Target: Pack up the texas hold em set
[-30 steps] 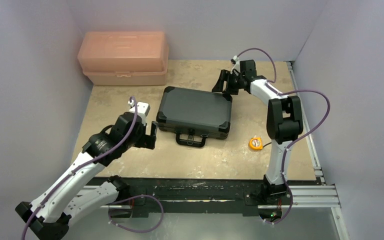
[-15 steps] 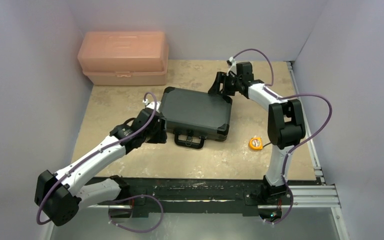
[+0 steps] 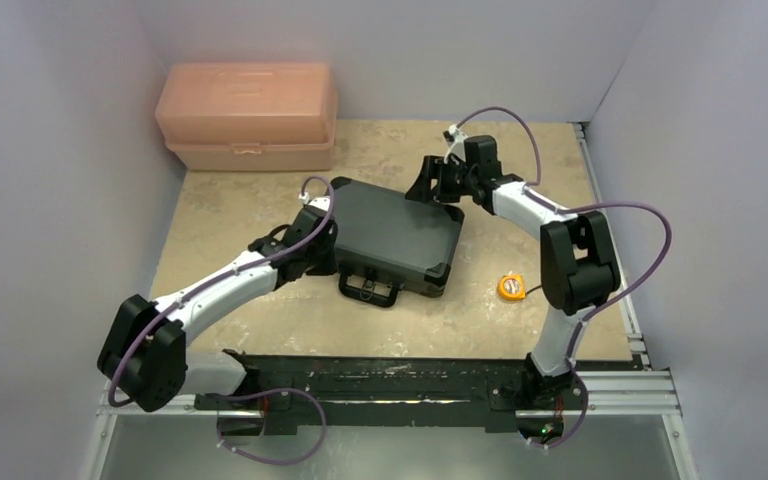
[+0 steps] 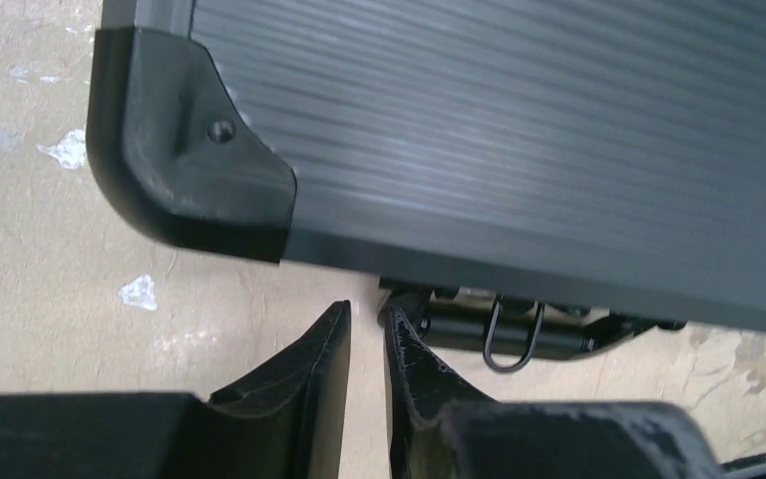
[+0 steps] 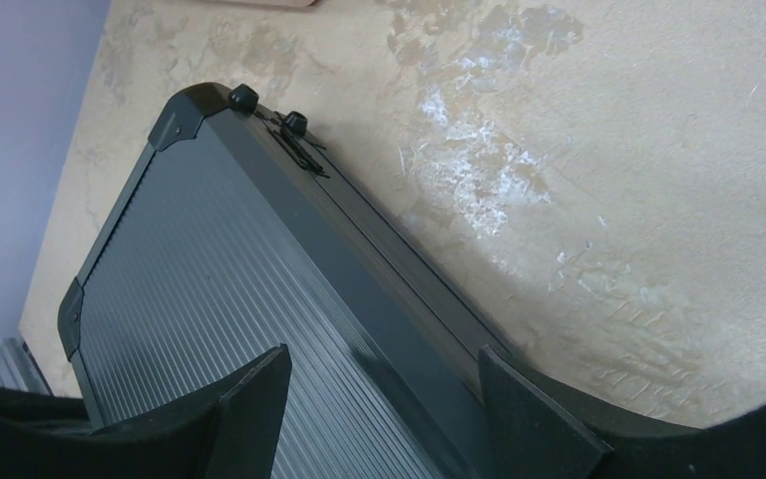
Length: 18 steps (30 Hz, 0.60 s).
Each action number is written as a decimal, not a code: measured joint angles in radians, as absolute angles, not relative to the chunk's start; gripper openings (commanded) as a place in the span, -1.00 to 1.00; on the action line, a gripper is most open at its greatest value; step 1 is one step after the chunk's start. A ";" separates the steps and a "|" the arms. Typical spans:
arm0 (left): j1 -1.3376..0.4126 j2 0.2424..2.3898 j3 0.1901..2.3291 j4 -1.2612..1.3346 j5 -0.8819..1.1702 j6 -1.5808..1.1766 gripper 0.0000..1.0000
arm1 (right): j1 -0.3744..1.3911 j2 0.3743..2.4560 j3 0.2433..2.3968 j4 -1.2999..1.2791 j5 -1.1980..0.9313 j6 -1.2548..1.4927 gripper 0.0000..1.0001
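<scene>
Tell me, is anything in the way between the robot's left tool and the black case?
No, nothing visible is. The left tool sits right by the front edge of the black case, near its corner, with only bare table between them.

black ribbed hard case [image 3: 395, 232], smooth black corners | salmon-pink plastic box [image 3: 247, 115] | orange round tape measure [image 3: 511, 286] | beige mottled desk [image 3: 440, 320]

Closed case [image 3: 395, 235] fills mid-table, skewed. Salmon box [image 3: 248, 115] blocks the far-left corner. Tape measure [image 3: 511, 287] sits in the gap right of the case. Table [image 3: 440, 320] is bare along the near edge, left strip and behind the case.
</scene>
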<state>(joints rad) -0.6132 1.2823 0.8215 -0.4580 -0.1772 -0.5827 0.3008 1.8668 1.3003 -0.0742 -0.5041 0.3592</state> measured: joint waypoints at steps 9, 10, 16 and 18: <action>-0.535 1.435 0.825 -0.399 -0.075 -0.538 -0.92 | 0.313 1.811 1.184 0.048 -0.502 0.395 0.44; -0.535 1.453 0.826 -0.405 -0.065 -0.530 -0.92 | 0.315 1.805 1.169 0.068 -0.495 0.397 0.44; -0.532 1.500 0.863 -0.456 -0.027 -0.476 -0.91 | 0.338 1.737 1.089 0.144 -0.442 0.411 0.44; -0.532 1.515 0.887 -0.486 -0.022 -0.458 -0.91 | 0.351 1.695 1.063 0.149 -0.443 0.424 0.44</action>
<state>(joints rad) -0.5323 1.5150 0.8867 -0.4858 -0.0219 -0.4576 0.3511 1.6955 1.0626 0.1493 -0.4427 0.4244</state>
